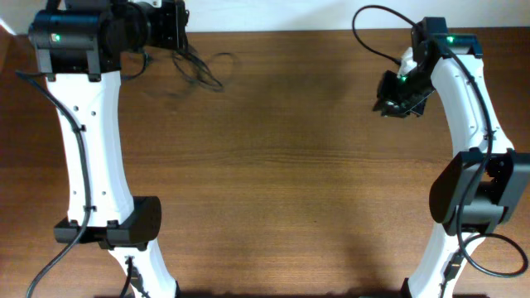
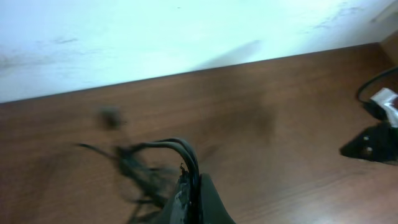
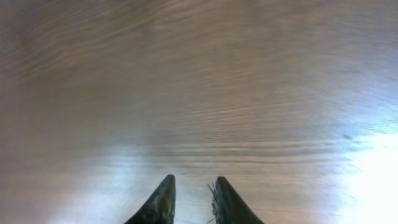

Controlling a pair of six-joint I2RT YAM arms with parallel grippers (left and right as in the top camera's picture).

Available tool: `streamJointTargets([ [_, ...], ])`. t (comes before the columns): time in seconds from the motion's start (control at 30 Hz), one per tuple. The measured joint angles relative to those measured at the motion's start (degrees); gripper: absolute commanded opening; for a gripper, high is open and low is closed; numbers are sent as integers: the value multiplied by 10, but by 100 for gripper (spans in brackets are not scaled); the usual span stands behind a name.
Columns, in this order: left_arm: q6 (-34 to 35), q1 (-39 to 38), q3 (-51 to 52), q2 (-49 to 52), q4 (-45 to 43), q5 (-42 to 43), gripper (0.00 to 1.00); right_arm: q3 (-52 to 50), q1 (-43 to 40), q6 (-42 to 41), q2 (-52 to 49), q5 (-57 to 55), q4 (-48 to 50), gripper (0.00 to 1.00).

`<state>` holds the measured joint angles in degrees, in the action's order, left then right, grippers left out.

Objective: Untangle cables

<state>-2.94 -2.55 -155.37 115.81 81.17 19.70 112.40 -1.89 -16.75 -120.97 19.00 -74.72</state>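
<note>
The cables (image 1: 201,69) are a loose bunch of thin black cords hanging in the air over the far left of the wooden table, near the back edge. My left gripper (image 1: 177,31) holds them up high over the table. In the left wrist view the left gripper (image 2: 190,179) is shut on a few black strands of the cables (image 2: 144,169), which arch out of the jaws and trail off blurred to the left. My right gripper (image 1: 396,93) hovers over bare wood at the far right. The right wrist view shows the right gripper (image 3: 194,182) with a narrow gap between its fingertips (image 3: 166,189) and nothing in it.
A white wall (image 2: 155,37) runs along the table's back edge (image 2: 205,68), close behind the cables. The right arm's wrist (image 2: 374,142) shows at the right edge of the left wrist view. Thick black robot leads (image 1: 377,29) loop off the right arm.
</note>
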Motion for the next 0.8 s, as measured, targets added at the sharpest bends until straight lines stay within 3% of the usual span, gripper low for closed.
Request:
streamJointTargets([
  [0.07, 0, 0, 0, 0, 10, 26, 0, 0, 5, 51, 0, 75, 6, 49],
  [0.2, 0, -1, 0, 13, 47, 101, 0, 23, 30, 100, 23, 161, 9, 64],
  [0.3, -5, -10, 0, 57, 78, 163, 0, 59, 50, 107, 81, 178, 10, 66],
  [0.47, -69, -64, 2, 116, 136, 240, 2, 74, 46, 90, 120, 181, 0, 67],
  [0.5, -81, -83, 4, 122, 153, 247, 13, 74, 43, 90, 120, 180, -3, 68],
  [0.57, -92, -98, 23, 123, 154, 237, 75, 74, 40, 89, 120, 177, -7, 71],
  [0.6, -97, -107, 41, 123, 154, 222, 100, 74, 40, 88, 120, 167, -12, 72],
  [0.8, -71, -135, 117, 155, 155, 39, 99, 74, 40, 85, 120, 138, -23, 76],
])
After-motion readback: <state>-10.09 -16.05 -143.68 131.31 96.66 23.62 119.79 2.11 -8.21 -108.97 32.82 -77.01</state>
